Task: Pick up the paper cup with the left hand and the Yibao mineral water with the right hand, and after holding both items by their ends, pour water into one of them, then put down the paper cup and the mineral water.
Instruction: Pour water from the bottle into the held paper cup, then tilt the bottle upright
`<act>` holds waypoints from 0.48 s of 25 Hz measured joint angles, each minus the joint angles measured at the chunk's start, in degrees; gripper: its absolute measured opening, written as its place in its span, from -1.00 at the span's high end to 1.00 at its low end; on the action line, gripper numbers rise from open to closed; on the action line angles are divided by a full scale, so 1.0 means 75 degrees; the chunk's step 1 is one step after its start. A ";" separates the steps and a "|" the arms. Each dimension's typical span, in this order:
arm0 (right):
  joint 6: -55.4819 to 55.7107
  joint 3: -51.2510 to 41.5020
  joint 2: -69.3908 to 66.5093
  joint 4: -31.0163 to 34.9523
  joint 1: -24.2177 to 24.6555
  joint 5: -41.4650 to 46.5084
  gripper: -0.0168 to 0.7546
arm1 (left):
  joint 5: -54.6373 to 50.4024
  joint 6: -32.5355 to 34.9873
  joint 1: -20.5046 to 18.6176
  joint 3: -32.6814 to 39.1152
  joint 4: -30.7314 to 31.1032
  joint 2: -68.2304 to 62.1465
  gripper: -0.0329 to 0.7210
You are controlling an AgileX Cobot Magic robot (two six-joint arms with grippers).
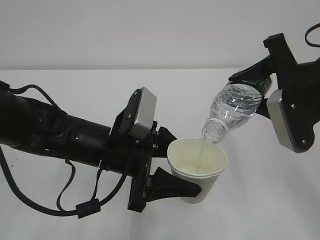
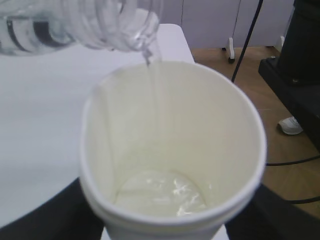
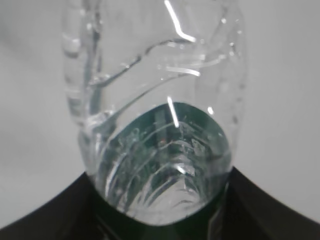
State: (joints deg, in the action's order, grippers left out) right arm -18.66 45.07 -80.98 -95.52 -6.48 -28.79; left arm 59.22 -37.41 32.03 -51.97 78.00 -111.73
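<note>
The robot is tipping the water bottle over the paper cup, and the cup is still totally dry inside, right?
Not quite. The paper cup is not dry: the left wrist view shows a thin stream falling from the bottle mouth and a shallow pool at the cup's bottom. The rest is right; the bottle is tipped over the cup.

The tilted Yibao mineral water point(image 1: 234, 111) hangs over the paper cup point(image 1: 196, 170), blocking entry from above and right. The left hand point(image 1: 170, 159) closes the cup's left side. The near-right white table point(image 1: 260, 210) lies open.
</note>
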 joint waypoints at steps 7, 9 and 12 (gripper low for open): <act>0.0000 0.0000 0.0000 0.0000 0.0000 0.0000 -0.17 | 0.0000 0.0000 0.0000 0.0000 0.0000 0.0000 -0.33; 0.0000 0.0000 0.0000 0.0000 0.0000 0.0000 -0.17 | 0.0000 0.0000 0.0000 0.0000 0.0000 0.0000 -0.33; 0.0000 0.0000 0.0000 0.0000 0.0000 0.0000 -0.17 | 0.0000 0.0000 0.0000 0.0000 0.0000 0.0000 -0.33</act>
State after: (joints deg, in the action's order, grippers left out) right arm -18.66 45.07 -80.98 -95.52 -6.48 -28.79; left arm 59.22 -37.41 32.03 -51.97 78.00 -111.73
